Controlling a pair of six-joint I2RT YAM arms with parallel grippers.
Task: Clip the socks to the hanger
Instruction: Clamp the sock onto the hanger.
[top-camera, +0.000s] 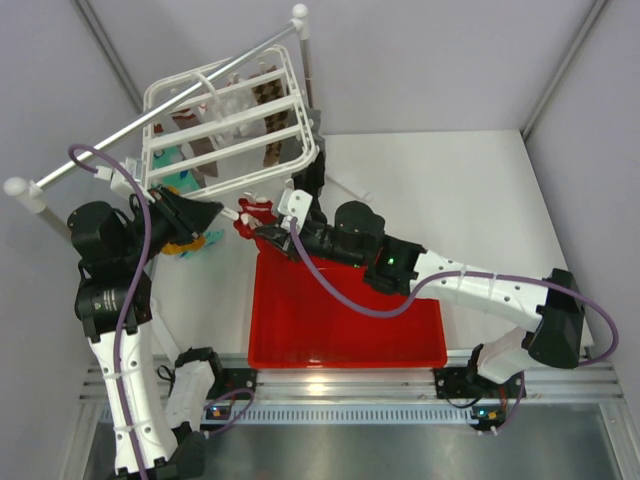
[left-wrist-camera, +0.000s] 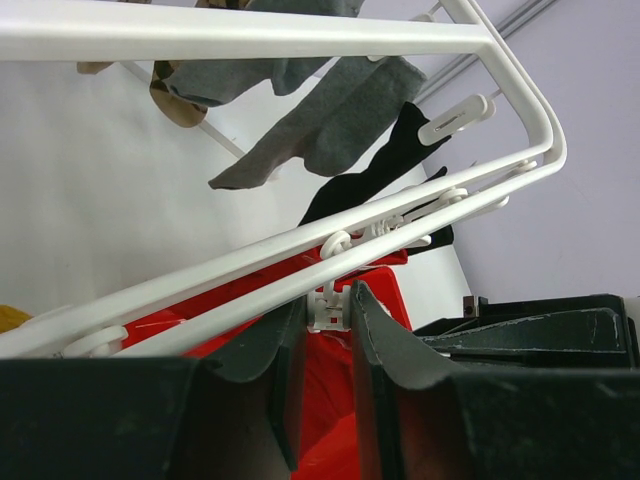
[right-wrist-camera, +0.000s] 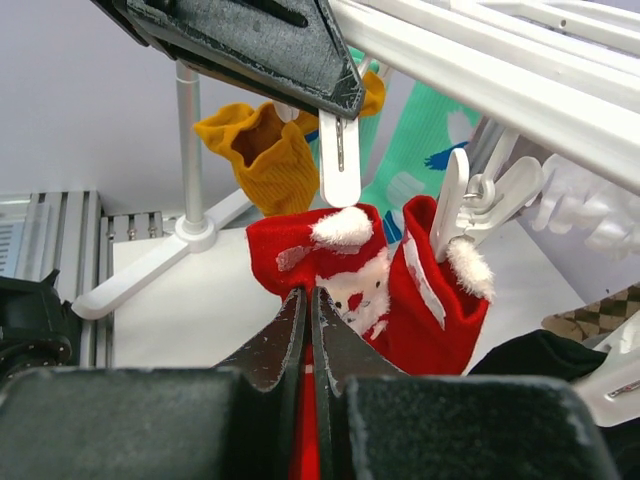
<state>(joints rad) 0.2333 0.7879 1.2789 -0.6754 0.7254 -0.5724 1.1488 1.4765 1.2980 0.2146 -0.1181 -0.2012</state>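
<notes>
It's tight under the hanger (top-camera: 225, 142): the left gripper (left-wrist-camera: 327, 300) pinches a clip (right-wrist-camera: 340, 160) on the near rail, the right gripper (right-wrist-camera: 308, 300) sits just below, closed on a red sock (right-wrist-camera: 290, 250). An orange sock (right-wrist-camera: 262, 150) and teal sock (right-wrist-camera: 425, 140) crowd behind. Past the red tray (top-camera: 400, 345), the table (top-camera: 450, 180) on the right leaves passing room.

no readable text, labels, brands or numbers in any view
</notes>
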